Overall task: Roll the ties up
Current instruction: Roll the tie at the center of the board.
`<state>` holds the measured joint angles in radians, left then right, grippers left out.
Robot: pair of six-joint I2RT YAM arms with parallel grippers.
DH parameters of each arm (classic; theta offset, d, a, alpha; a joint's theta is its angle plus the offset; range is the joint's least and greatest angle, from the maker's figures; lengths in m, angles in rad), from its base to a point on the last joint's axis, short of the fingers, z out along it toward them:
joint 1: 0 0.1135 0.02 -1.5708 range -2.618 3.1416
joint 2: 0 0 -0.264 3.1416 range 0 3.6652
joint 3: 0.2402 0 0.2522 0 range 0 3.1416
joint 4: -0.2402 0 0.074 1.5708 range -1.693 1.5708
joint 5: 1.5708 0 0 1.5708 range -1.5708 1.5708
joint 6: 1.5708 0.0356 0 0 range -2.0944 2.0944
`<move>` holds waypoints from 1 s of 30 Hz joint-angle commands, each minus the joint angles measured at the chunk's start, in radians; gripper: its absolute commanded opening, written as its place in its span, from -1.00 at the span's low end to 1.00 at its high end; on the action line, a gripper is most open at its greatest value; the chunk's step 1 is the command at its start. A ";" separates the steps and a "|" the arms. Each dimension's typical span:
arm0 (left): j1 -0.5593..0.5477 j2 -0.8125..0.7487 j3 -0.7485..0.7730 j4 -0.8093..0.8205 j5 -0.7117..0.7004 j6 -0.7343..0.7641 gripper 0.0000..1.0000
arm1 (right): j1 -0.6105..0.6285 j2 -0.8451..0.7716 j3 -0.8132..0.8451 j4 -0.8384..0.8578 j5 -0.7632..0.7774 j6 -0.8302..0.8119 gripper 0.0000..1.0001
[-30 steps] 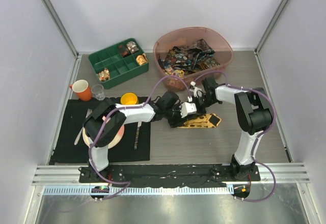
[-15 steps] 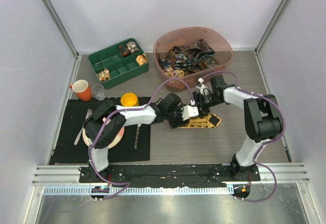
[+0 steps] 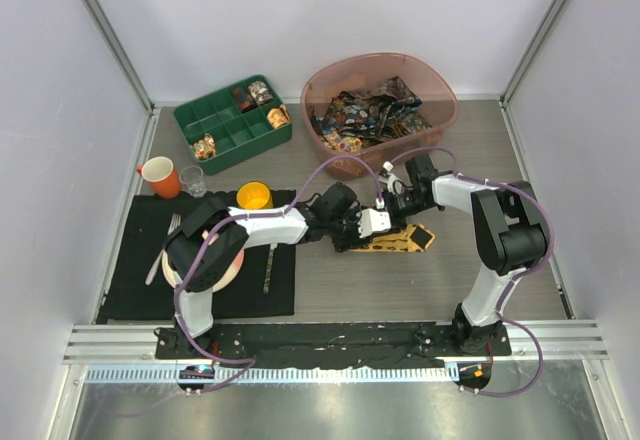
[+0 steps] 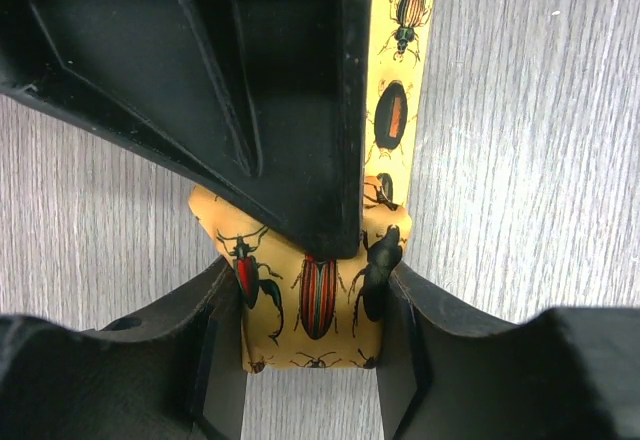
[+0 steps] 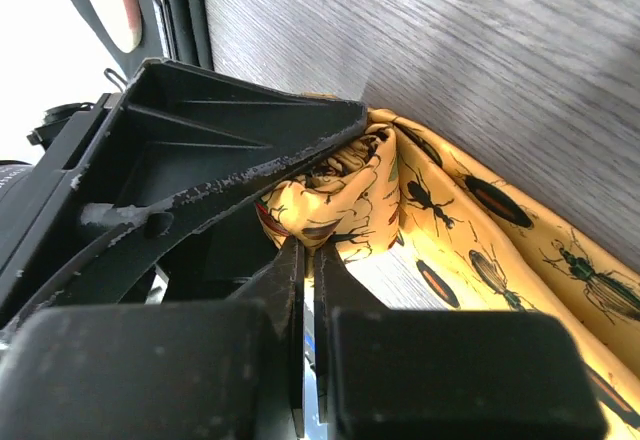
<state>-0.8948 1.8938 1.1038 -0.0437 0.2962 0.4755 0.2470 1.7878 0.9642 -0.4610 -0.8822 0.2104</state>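
The yellow-orange tie (image 3: 403,237), printed with beetles, lies on the wooden table between both arms. One end of it is rolled up. My left gripper (image 3: 352,230) is shut on that roll (image 4: 315,295), one jaw on each side of it. The flat length of the tie (image 4: 400,70) runs away across the table. My right gripper (image 3: 384,212) comes in from the other side, its fingers (image 5: 290,270) nearly together, pinching a fold of the roll (image 5: 325,195) at their tips. The dark printed ties (image 3: 372,110) lie heaped in the pink bowl.
The pink bowl (image 3: 440,85) stands at the back. A green compartment tray (image 3: 220,142) is at the back left. An orange mug (image 3: 158,175), a small glass (image 3: 193,180), a yellow cup (image 3: 253,196), a plate and cutlery (image 3: 270,265) sit on the black mat (image 3: 130,280) at left.
My right arm's elbow has swung to the right while its gripper stayed at the roll. My left gripper keeps its hold on the roll.
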 commanded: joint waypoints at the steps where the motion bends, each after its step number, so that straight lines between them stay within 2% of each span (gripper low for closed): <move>1: 0.003 0.074 -0.042 -0.153 -0.039 0.005 -0.02 | 0.009 0.064 -0.021 -0.034 0.158 -0.054 -0.99; 2: 0.008 0.071 -0.038 -0.151 -0.035 -0.003 0.11 | 0.002 0.065 -0.030 -0.034 0.176 -0.052 -0.99; 5: 0.039 0.035 -0.044 -0.114 0.026 -0.046 0.32 | -0.012 0.058 -0.048 -0.044 0.238 -0.052 -0.99; 8: 0.053 -0.007 -0.053 -0.065 0.089 -0.063 0.41 | -0.035 0.067 -0.051 -0.068 0.278 -0.060 -0.99; 13: 0.053 -0.030 -0.050 0.005 0.172 -0.060 0.45 | -0.064 0.078 -0.048 -0.088 0.357 -0.054 -0.99; 20: 0.051 0.013 0.036 0.034 0.251 -0.037 0.48 | -0.068 0.091 -0.019 -0.140 0.439 -0.054 -0.99; 26: 0.050 0.027 0.114 -0.034 0.251 0.026 0.49 | -0.068 0.130 0.027 -0.162 0.463 -0.083 -0.99; 30: 0.046 0.034 0.152 -0.111 0.276 0.135 0.51 | -0.069 0.173 0.062 -0.192 0.439 -0.121 -0.99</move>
<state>-0.8440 1.9221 1.1973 -0.0830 0.5220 0.4911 0.1787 1.8816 1.0183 -0.6582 -0.6888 0.1860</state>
